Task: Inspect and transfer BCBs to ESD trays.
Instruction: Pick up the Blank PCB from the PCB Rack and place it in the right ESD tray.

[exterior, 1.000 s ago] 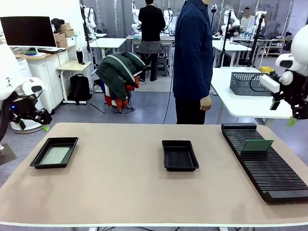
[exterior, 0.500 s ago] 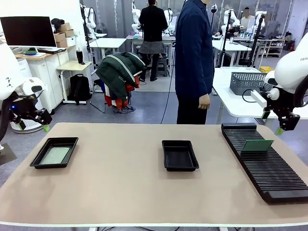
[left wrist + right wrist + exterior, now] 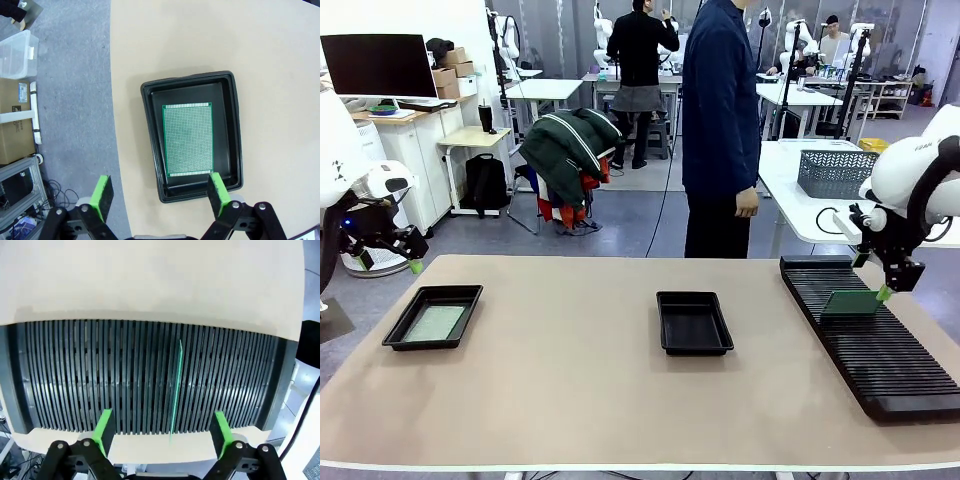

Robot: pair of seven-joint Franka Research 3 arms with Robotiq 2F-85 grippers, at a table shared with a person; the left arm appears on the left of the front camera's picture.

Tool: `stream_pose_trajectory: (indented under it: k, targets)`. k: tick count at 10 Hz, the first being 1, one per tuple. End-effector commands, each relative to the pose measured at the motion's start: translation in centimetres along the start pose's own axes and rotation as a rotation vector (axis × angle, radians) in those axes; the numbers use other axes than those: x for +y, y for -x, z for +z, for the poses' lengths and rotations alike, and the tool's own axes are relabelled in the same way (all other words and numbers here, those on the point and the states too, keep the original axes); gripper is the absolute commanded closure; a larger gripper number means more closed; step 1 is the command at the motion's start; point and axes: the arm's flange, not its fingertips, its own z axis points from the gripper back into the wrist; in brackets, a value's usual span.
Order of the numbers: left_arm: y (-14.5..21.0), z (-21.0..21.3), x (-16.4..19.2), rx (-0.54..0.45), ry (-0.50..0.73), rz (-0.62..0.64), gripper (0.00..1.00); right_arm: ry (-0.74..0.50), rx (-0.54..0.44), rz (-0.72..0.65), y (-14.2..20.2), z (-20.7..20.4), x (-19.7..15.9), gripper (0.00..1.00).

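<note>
Right wrist view: right hand (image 3: 161,416) hovers, spread wide, over upright BCB (image 3: 177,380).

You see right end effector (image 3: 880,288) by top edge of standing board (image 3: 855,303) in rack (image 3: 892,372) | flat board (image 3: 433,322) in left tray (image 3: 428,346) | second tray (image 3: 694,324) at middle of surface (image 3: 570,400)

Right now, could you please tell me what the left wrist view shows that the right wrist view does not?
Left wrist view: a flat BCB in a black ESD tray near the edge of the table, ahead of the open left tool. Right wrist view: an upright BCB standing on edge in a ribbed black rack, ahead of the open right tool. Both: beige table, green pads.
</note>
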Motion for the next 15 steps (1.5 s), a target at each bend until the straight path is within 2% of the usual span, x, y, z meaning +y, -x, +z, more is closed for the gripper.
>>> stream_pose_trajectory:
  k: [1,9,12,13,14,15]
  targets:
    - [0.1,0.0,0.1,-0.006,0.004,0.000,0.00,0.017,-0.006,0.003,0.9,-1.5,-0.6,0.00]
    - [0.1,0.0,0.1,-0.006,0.004,0.000,0.00,0.016,-0.016,-0.006,1.8,-5.1,-1.7,0.00]
    - [0.1,0.0,0.1,-0.006,0.004,0.000,0.00,-0.001,-0.009,-0.022,1.7,-5.2,-1.9,0.11]
    - [0.1,0.0,0.1,-0.006,0.004,0.000,0.00,-0.004,-0.008,-0.025,1.7,-5.2,-1.9,0.11]
    - [0.1,0.0,0.1,-0.006,0.004,0.000,0.00,-0.009,-0.003,-0.027,1.7,-5.2,-1.9,0.17]
    - [0.1,0.0,0.1,-0.006,0.004,0.000,0.00,-0.014,-0.003,-0.029,1.6,-5.3,-1.9,0.17]
